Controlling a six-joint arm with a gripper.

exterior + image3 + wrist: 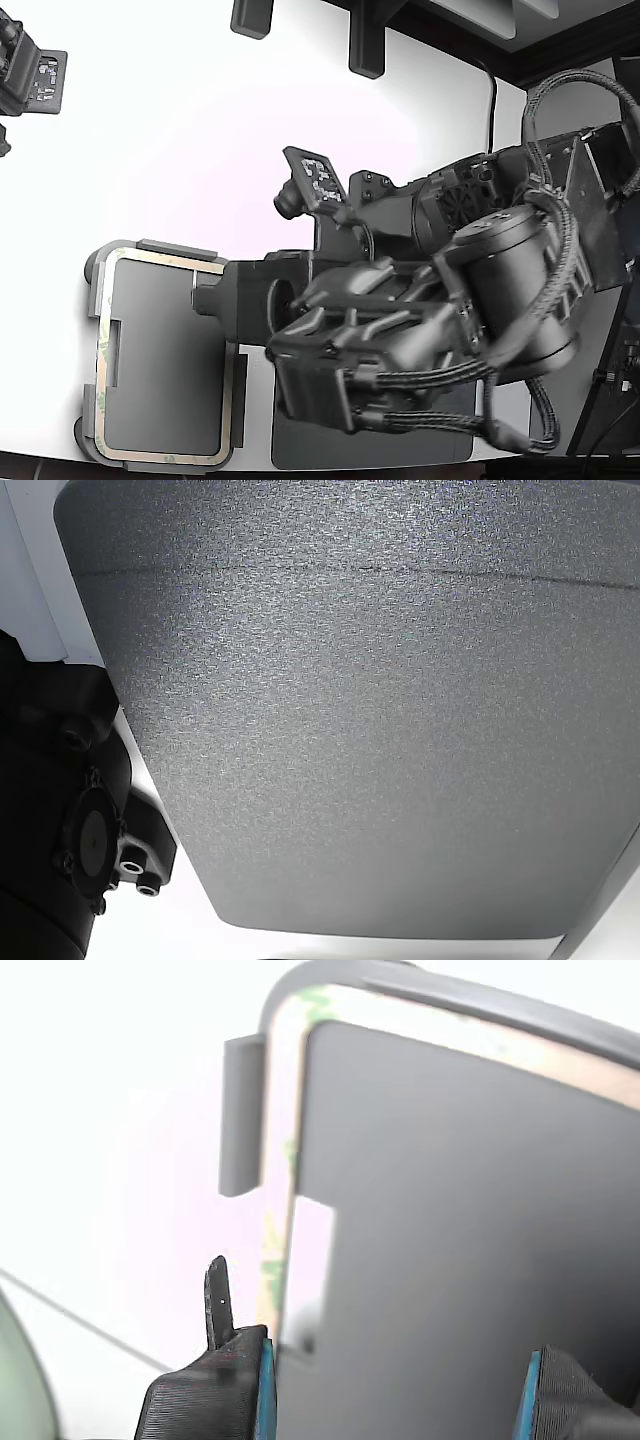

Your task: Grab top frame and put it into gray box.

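Jaws sit nearest the wrist camera, spread apart with nothing between them; we see the gripper (395,1380) poised over one edge of the gray box (243,1110). Top frame (283,1130) already appears to lie inside the box, its beige band tracking just inside the rim, though we can't tell whether it's fully seated. Exterior view agrees: frame ring (228,400) runs round inside the tray (92,300) on the white worktop (200,130). We'd judge placement essentially done; only pulling the arm clear is left.
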